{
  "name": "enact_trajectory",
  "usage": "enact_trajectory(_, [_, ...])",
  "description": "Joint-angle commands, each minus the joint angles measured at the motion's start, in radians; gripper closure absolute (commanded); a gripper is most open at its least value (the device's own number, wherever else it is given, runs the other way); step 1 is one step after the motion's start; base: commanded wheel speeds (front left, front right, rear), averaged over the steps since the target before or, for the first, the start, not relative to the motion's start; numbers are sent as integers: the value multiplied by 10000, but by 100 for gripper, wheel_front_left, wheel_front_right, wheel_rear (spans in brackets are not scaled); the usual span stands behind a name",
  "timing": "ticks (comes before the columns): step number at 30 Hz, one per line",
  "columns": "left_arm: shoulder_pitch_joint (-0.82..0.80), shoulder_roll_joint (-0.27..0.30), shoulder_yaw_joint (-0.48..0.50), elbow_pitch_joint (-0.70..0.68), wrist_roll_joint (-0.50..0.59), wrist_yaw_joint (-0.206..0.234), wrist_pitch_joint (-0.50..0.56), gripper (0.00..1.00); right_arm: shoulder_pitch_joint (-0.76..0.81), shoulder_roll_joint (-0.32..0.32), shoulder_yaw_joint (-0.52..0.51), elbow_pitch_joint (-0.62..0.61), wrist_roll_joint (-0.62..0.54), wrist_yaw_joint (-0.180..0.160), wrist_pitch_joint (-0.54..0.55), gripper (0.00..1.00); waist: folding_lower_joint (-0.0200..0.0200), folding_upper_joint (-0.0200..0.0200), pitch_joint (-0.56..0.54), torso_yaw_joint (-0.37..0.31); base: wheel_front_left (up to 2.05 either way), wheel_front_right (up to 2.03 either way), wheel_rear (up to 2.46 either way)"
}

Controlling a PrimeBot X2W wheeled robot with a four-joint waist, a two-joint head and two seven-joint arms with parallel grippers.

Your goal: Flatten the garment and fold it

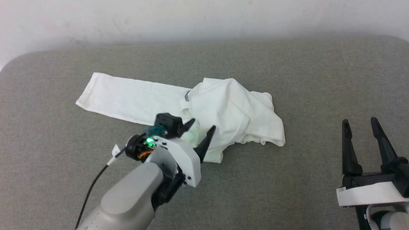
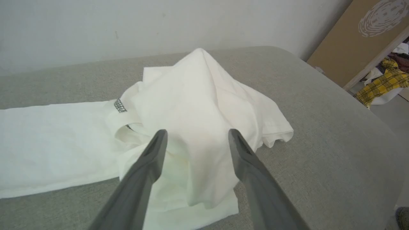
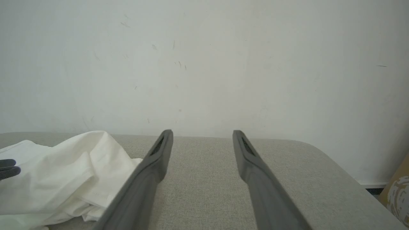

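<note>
left gripper (image 1: 203, 124) hung spread over near edge of crumpled white long-sleeved knit shirt (image 1: 236, 108) | right gripper (image 1: 359, 120) stood spread, empty, well right of shirt

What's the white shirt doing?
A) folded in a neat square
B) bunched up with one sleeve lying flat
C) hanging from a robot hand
B: the garment sits in a crumpled heap, one sleeve stretched flat beside it, with the left hand open by it.

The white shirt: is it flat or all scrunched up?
Mostly scrunched up. The shirt has its body heaped in wrinkled folds on the grey table; one sleeve lies spread flat.
</note>
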Motion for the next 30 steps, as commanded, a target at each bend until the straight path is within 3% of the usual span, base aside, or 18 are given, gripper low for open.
enact_trajectory(1, [-115, 81, 229, -185, -140, 59, -195, 0, -117, 20, 23, 16, -27, -19, -47, 0, -1, 0, -150, 56, 0, 0, 0])
enact_trajectory(6, [218, 789, 1091, -1506, -374, 551, -863, 0, -36, 20, 50, 116, 19, -19, -47, 0, -1, 0, -451, 67, 0, 0, 0])
enact_trajectory(12, [1480, 2077, 2333, -3798, 275, 1869, -2285, 0, 150, 20, 92, 121, 57, -19, -47, 0, -1, 0, -684, -34, 0, 0, 0])
enact_trajectory(16, [3072, 2427, 3411, -5103, 729, 2848, -2513, 0, 368, 20, 176, 131, 62, -19, -47, 0, -1, 0, -813, -152, 0, 0, 0])
enact_trajectory(19, [4410, 2263, 4453, -6169, 1759, 3253, -2528, 0, 506, 20, 221, 143, 85, -19, -47, 0, -1, 0, -849, -220, 0, 0, 0])
enact_trajectory(24, [6703, 1339, 5652, -7117, 3240, 3257, -2531, 0, 786, 20, 312, 217, 150, -19, -47, 0, -1, 0, -941, -217, 0, 0, 0])
enact_trajectory(30, [7842, 205, 6203, -6846, 3836, 2170, -2533, 0, 993, 20, 379, 330, 166, -19, -43, 0, -1, 0, -1009, 31, 0, 0, 0])
